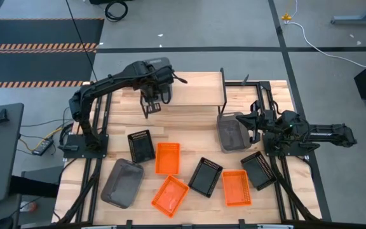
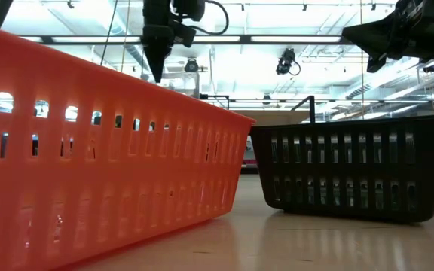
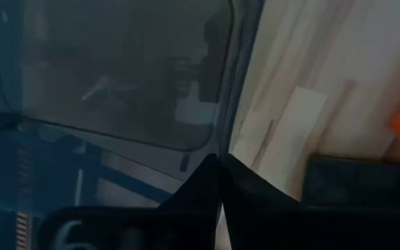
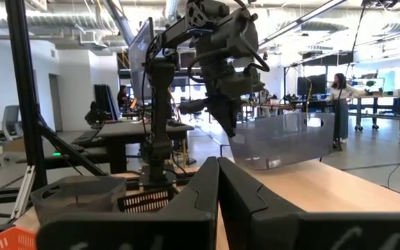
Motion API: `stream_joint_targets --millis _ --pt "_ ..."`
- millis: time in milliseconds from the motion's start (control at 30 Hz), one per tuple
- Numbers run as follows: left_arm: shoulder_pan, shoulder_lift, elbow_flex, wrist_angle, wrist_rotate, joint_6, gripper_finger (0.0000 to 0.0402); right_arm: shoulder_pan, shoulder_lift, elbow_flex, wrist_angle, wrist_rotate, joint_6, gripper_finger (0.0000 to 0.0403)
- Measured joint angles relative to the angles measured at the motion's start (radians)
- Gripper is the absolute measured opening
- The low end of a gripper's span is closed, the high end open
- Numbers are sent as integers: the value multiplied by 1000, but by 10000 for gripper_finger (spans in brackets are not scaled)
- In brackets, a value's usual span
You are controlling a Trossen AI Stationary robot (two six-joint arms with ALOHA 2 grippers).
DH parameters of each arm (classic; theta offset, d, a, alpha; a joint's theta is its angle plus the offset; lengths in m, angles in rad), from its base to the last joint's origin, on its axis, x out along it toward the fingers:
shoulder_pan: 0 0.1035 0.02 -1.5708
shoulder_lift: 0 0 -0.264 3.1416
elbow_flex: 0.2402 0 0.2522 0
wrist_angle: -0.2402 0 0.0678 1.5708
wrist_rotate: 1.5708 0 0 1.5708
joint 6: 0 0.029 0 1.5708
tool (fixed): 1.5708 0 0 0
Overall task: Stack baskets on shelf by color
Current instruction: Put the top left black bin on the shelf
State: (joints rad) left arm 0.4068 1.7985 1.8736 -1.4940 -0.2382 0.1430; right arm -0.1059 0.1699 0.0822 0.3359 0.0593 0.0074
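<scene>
My left gripper [image 4: 228, 128] hangs over the shelf [image 1: 196, 89] at the table's far side, shut on a translucent grey basket [image 4: 283, 139]. That basket fills much of the left wrist view as a grey wall [image 3: 117, 76]. My right gripper [image 1: 243, 119] waits shut and level at the table's right, above a second grey basket [image 1: 234, 135] that rests on the tabletop. In the low view an orange basket [image 2: 89, 150] hides everything below my left gripper [image 2: 157, 71]. My left gripper pinches the grey basket's rim at one end [image 4: 236, 139] between its two fingers [image 3: 255, 191]. The fingers come from above and point steeply down. The basket sits beside and below them, over the shelf's plank [image 4: 325, 187]. I cannot tell whether its bottom touches the plank.
Loose on the tabletop nearer the front lie a black basket [image 1: 141, 145], orange baskets [image 1: 168, 158] [image 1: 170, 195] [image 1: 236, 187], a third grey basket [image 1: 122, 182] and two more black ones [image 1: 205, 176] [image 1: 258, 170]. A person [image 4: 339, 104] stands far off in the room.
</scene>
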Motion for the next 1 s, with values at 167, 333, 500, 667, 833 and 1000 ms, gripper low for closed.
stream_joint_targets --millis 167,333,500,667,833,1000 --pt "-2 0 0 -4 20 -21 18 0 0 0 0 0 0 16" --pt "-2 0 0 -20 30 -11 7 0 0 0 1 0 0 16" --pt "-14 0 1 -48 64 22 23 0 0 0 1 0 0 16" --pt "-18 0 1 -59 68 22 39 0 0 0 1 0 0 16" --pt "-18 0 1 -58 64 23 49 0 0 0 1 0 -1 16" --pt "-19 0 1 -58 -2 26 60 0 0 0 1 0 -1 16"
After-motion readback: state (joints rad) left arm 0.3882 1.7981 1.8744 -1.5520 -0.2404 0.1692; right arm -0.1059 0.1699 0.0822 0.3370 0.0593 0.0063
